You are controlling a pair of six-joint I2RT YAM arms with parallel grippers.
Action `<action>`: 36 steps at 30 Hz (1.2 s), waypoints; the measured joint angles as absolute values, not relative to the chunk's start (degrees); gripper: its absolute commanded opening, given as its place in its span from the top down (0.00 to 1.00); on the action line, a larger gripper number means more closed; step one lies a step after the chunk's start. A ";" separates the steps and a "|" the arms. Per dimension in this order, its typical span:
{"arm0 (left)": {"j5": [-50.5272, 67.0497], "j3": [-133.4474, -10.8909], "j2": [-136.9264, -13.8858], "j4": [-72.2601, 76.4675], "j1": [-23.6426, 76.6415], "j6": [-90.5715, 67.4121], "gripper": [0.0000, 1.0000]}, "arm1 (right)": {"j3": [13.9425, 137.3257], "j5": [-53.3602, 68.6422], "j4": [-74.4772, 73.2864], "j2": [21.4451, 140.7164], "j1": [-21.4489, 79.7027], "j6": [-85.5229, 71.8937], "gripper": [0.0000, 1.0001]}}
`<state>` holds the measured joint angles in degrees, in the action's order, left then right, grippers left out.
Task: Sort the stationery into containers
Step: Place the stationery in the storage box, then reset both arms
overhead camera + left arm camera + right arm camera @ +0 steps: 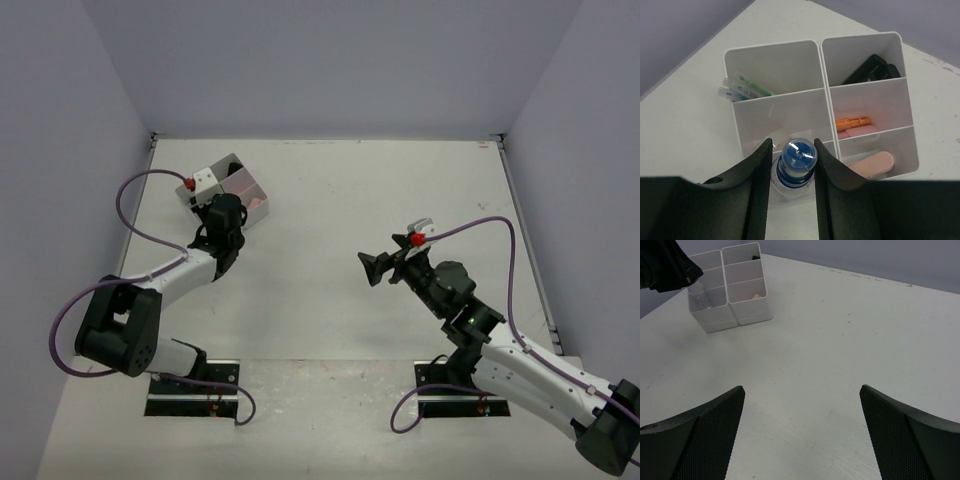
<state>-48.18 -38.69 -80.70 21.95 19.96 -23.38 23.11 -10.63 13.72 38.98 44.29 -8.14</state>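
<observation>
Left gripper [792, 150], the nearer arm, clamps narrowly on a blue-capped clear tube [799, 156], long axis vertical, poised over the near-left compartment of the divided tray [775, 60]; right gripper [801, 389] hangs wide, empty, well apart.

Blue-capped item [798, 159] between fingers [757, 192] (at tray's [775, 65] near edge)

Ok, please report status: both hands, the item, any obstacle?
Left hand shut on blue-capped item, at near edge of tray. Right hand open, holding nothing, over table. No obstacle seen.
</observation>
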 measured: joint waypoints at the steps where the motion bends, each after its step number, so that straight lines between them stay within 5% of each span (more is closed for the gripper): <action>1: -48.18 -38.54 -80.89 22.07 19.87 -23.53 0.71 | 23.11 -10.52 13.81 38.98 44.29 -8.14 0.01; 4: -47.97 -38.48 -81.70 22.25 19.60 -24.27 0.35 | 23.11 -10.32 13.98 39.00 44.29 -8.14 0.01; 14: -43.36 -40.01 -76.94 17.54 19.51 -27.00 0.02 | 23.11 -11.04 14.19 40.07 44.29 -8.69 0.01; 24: -35.67 -55.78 -50.67 -13.36 21.85 -28.19 0.00 | 41.75 -24.12 -9.45 38.76 44.25 -15.54 0.01; 36: -35.63 -46.32 -21.71 -32.36 21.82 -20.20 0.00 | 53.80 -35.07 -33.24 18.90 44.26 -17.36 0.01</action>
